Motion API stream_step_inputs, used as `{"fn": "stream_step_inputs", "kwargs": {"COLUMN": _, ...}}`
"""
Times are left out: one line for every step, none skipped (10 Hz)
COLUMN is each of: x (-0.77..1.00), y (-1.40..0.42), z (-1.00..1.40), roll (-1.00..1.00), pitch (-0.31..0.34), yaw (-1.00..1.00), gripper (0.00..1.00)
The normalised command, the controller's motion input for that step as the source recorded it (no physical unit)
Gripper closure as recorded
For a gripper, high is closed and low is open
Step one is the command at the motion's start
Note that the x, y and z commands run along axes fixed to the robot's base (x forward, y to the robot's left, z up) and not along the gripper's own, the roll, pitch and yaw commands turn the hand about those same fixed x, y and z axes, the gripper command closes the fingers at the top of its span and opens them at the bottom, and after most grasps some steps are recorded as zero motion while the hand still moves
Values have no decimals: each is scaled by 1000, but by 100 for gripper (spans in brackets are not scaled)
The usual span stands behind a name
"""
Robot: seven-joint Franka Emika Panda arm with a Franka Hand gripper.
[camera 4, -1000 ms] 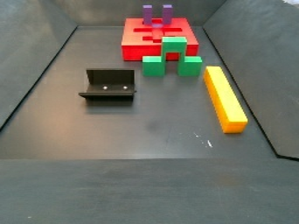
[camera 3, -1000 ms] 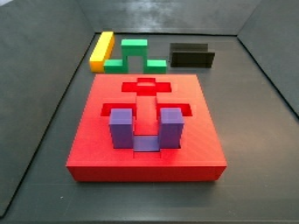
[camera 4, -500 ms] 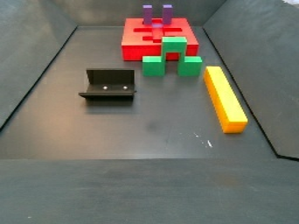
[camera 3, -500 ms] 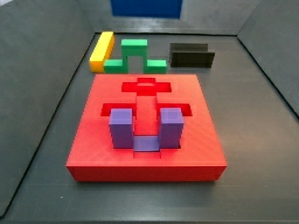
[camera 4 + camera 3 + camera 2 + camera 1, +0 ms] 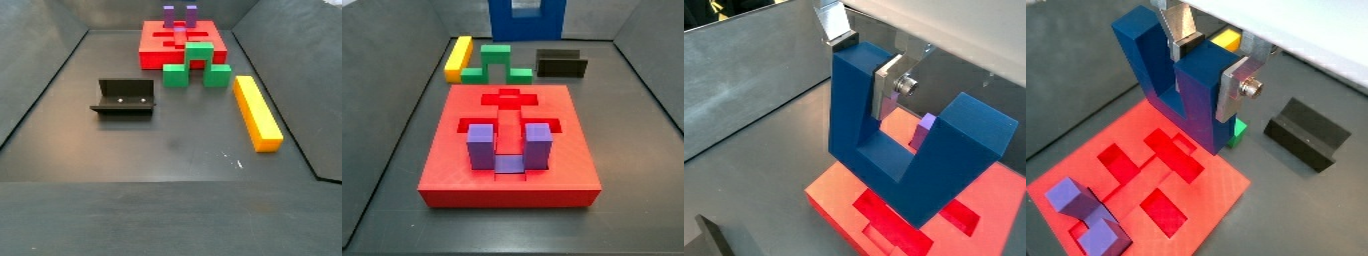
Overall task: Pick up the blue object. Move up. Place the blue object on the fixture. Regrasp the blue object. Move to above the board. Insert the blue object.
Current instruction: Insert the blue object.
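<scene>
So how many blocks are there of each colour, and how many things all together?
Dark blue U-shaped plastic block, held up in the gripper over the board: 1
Purple U-shaped block: 1
Green block: 1
Long yellow bar: 1
Big red slab board: 1
Black L-shaped fixture: 1
Total: 6

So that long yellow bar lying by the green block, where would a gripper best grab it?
Probably across its narrow width near the middle, coming straight down. The yellow bar lies flat with long parallel sides, the one away from the green block close to the wall. The gripper, high over the board, is shut on the blue object.
</scene>
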Motion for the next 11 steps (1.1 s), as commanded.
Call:
{"fn": "stream_step_inputs", "kwargs": {"x": -74, "y": 23, "z": -826, "roll": -124, "pitch": -117, "yaw": 0, "gripper": 100}}
{"fn": "stream_step_inputs", "kwargs": {"x": -306, "y": 0, "z": -920, "roll": -100, "pitch": 0, "yaw": 97, "gripper": 100}}
{"fn": "stream_step_inputs", "kwargs": {"x": -206, "y": -74, "z": -894, "roll": -109, "pitch": 0, "yaw": 140, "gripper": 100}}
{"fn": "stream_step_inputs", "kwargs": {"x": -109, "y": -31, "z": -809, "roll": -87, "pitch": 0, "yaw": 71, "gripper": 100}}
{"fn": "stream_step_inputs", "kwargs": {"x": -46, "y": -37, "z": -726, "roll": -134, "pitch": 10, "yaw": 29, "gripper": 100}}
{"fn": "stream_step_inputs", "kwargs": {"x": 0, "y": -6, "z": -454, "roll": -283, "pitch": 0, "yaw": 14, "gripper": 100}}
{"fn": "stream_step_inputs", "kwargs": {"x": 0, "y": 0, "z": -297, "roll": -249, "pitch": -27, "yaw": 0, "gripper": 100}}
{"fn": "stream_step_inputs", "kwargs": {"x": 0, "y": 0, "z": -163, "roll": -113, "pitch": -46, "yaw": 0, "gripper": 100}}
{"fn": "stream_step_inputs", "kwargs": {"x": 0, "y": 0, "z": -143, "roll": -119, "pitch": 0, "yaw": 0, "gripper": 100}}
{"fn": "stream_step_inputs", "kwargs": {"x": 83, "y": -23, "z": -191, "roll": -191, "pitch": 0, "yaw": -3, "gripper": 100}}
{"fn": "stream_step_inputs", "kwargs": {"x": 140, "y": -77, "z": -231, "roll": -227, "pitch": 0, "yaw": -57, "gripper": 100}}
